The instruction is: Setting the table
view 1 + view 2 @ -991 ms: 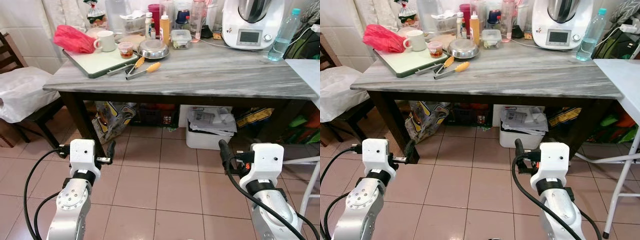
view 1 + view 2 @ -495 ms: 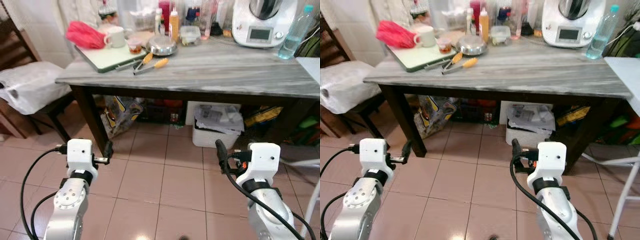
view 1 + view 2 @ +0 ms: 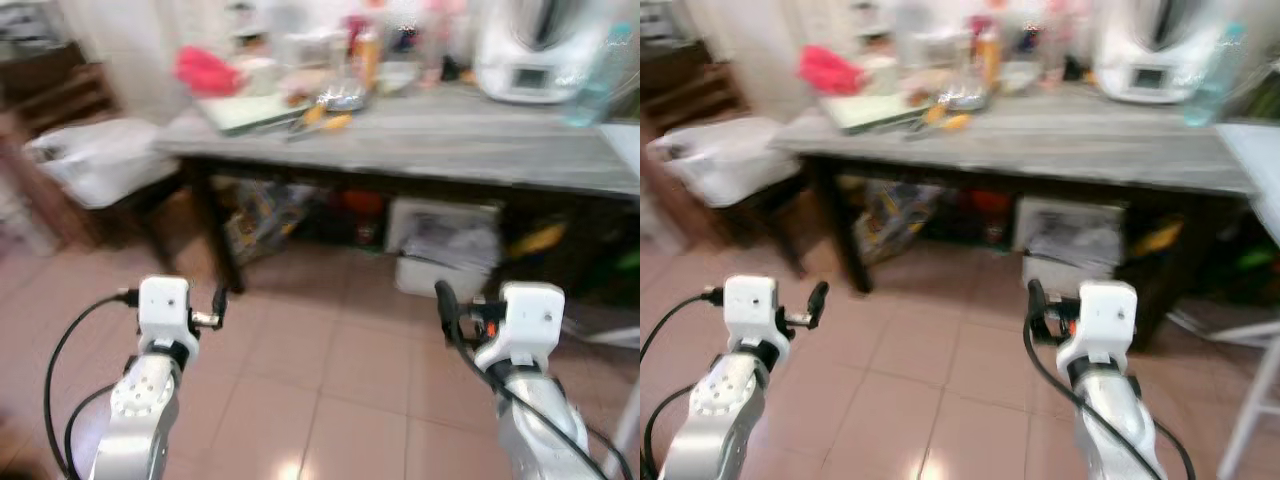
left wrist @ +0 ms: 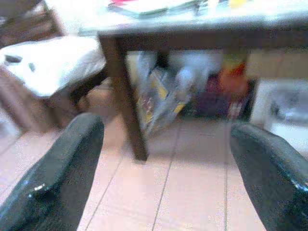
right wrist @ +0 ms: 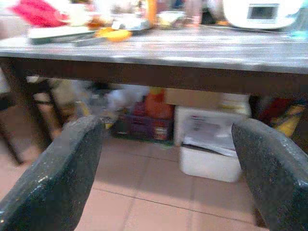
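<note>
Left eye view, blurred: a grey marble-topped table (image 3: pixel 470 140) stands ahead over the tiled floor (image 3: pixel 330 370). At its far left end lie a green-edged tray (image 3: pixel 250 108), a red bag (image 3: pixel 205 70) and orange-handled tongs (image 3: pixel 320 120). Both arms are held low before it. Left gripper (image 4: pixel 163 159) and right gripper (image 5: pixel 168 159) each have 2 fingers spread wide, holding nothing.

Grey table (image 3: pixel 1060 150) on tiled floor (image 3: pixel 940 370), green board (image 3: pixel 875 108), red bag (image 3: pixel 828 70), white machine (image 3: pixel 1150 55), water bottle (image 3: pixel 1210 75)
</note>
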Motion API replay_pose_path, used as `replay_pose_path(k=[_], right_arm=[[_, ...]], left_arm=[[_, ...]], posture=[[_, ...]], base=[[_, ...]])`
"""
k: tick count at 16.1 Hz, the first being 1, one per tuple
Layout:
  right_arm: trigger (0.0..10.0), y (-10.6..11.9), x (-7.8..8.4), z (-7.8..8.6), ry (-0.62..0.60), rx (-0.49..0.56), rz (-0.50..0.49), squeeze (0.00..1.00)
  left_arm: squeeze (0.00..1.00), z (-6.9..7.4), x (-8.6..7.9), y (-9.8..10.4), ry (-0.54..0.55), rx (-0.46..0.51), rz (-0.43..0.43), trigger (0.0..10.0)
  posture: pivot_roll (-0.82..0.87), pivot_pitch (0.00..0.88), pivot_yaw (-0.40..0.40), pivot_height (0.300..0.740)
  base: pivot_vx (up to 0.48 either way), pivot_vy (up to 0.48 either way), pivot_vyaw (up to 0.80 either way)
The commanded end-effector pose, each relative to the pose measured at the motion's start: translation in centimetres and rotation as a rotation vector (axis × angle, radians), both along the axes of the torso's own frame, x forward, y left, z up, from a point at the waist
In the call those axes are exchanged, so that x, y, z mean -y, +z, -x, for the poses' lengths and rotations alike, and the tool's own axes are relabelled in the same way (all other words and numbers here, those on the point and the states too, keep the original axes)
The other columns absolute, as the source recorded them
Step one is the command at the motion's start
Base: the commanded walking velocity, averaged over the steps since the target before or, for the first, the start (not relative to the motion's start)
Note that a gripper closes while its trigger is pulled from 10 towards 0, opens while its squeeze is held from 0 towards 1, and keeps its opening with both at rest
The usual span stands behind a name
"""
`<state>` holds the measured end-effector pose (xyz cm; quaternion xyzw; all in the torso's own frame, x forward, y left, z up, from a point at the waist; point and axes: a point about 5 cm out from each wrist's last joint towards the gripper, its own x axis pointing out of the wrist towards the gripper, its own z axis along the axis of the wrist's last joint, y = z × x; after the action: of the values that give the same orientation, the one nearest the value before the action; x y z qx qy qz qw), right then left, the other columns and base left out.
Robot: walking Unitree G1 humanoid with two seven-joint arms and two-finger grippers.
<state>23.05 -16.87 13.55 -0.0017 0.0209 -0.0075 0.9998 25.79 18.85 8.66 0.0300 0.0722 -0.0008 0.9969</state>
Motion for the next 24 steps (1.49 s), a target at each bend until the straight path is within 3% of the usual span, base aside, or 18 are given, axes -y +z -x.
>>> replay_pose_path(k=[1, 6, 12, 20, 24], right_arm=[[10.0, 0.0, -0.1, 0.2, 0.002, -0.009, -0.001, 0.00], [10.0, 0.0, 0.6, -0.1, -0.072, -0.012, 0.050, 0.00], [10.0, 0.1, 0.7, -0.1, -0.069, -0.011, 0.050, 0.00], [10.0, 0.2, 0.8, -0.4, -0.070, -0.015, 0.063, 0.00], [10.0, 0.2, 0.4, -0.4, -0.049, -0.005, 0.069, 0.00]], left_arm=[[0.00, -0.3, 0.1, 0.5, -0.009, 0.011, -0.008, 10.0], [0.00, -0.8, 1.0, 0.6, -0.068, 0.031, 0.000, 10.0], [0.00, -1.2, 1.7, 0.9, -0.120, 0.044, 0.013, 10.0], [0.00, -1.4, 2.0, 1.0, -0.149, 0.053, 0.041, 10.0], [0.00, -1.3, 2.2, 1.0, -0.157, 0.057, 0.031, 10.0]], posture=[[-0.10, 0.047, 0.053, 0.740], [-0.11, 0.041, 0.051, 0.740], [-0.12, 0.041, 0.050, 0.740], [-0.11, 0.034, 0.041, 0.740], [-0.11, 0.034, 0.042, 0.740]], base=[[-0.334, 0.000, 0.00], [-0.057, 0.000, 0.00], [0.000, 0.000, 0.00], [0.000, 0.000, -0.74], [0.000, 0.000, 0.00]])
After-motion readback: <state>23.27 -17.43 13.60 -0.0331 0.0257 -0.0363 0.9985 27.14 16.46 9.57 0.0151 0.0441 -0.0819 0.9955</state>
